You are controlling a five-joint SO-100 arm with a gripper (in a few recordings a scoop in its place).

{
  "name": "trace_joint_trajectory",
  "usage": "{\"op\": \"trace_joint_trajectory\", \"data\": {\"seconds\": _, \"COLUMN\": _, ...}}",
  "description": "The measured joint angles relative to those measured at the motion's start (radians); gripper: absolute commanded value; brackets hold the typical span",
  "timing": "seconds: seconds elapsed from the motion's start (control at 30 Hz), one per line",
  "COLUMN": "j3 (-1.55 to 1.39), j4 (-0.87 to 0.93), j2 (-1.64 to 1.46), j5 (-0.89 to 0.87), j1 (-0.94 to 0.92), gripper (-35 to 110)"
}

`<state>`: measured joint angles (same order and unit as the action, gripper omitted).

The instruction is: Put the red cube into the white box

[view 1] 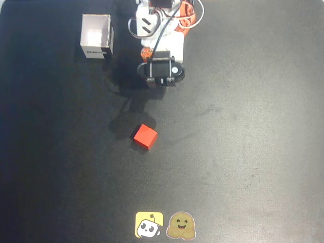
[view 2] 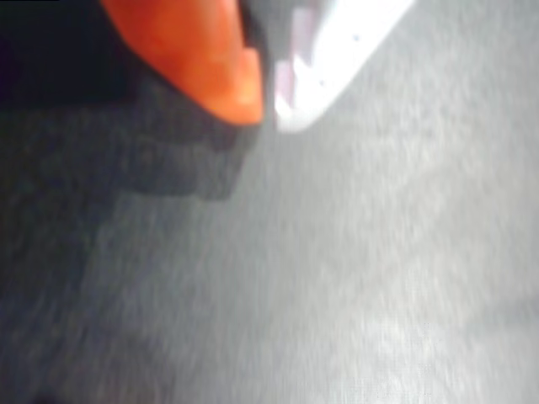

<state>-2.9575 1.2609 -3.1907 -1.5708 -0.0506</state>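
Note:
The red cube [view 1: 145, 136] lies on the black table a little left of centre in the overhead view, turned slightly askew. The white box [view 1: 96, 36] stands open-topped at the upper left, with a dark label on its near side. My arm's wrist [view 1: 161, 71] hangs at the top centre, to the right of the box and well above the cube in the picture. In the wrist view my gripper [view 2: 268, 114] has an orange finger [view 2: 210, 59] and a white finger [view 2: 337, 50] whose tips meet with nothing between them, over bare blurred table.
The arm's base [view 1: 162, 20] with its cables sits at the top edge. Two flat stickers, one yellow [view 1: 149, 225] and one brown smiling [view 1: 181, 226], lie at the bottom centre. Dark table [view 1: 243, 142] stretches around the cube.

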Motion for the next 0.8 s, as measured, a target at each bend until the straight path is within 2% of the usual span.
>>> {"op": "trace_joint_trajectory", "data": {"seconds": 0.1, "j3": 0.025, "j4": -0.063, "j2": 0.054, "j5": 0.003, "j1": -0.002, "gripper": 0}}
{"op": "trace_joint_trajectory", "data": {"seconds": 0.2, "j3": 0.147, "j4": -0.140, "j2": 0.262, "j5": 0.026, "j1": -0.006, "gripper": 0}}
{"op": "trace_joint_trajectory", "data": {"seconds": 0.57, "j3": 0.956, "j4": -0.166, "j2": 1.232, "j5": 0.043, "j1": -0.028, "gripper": 0}}
{"op": "trace_joint_trajectory", "data": {"seconds": 0.8, "j3": 1.080, "j4": -0.264, "j2": 1.465, "j5": -0.009, "j1": -0.114, "gripper": 0}}
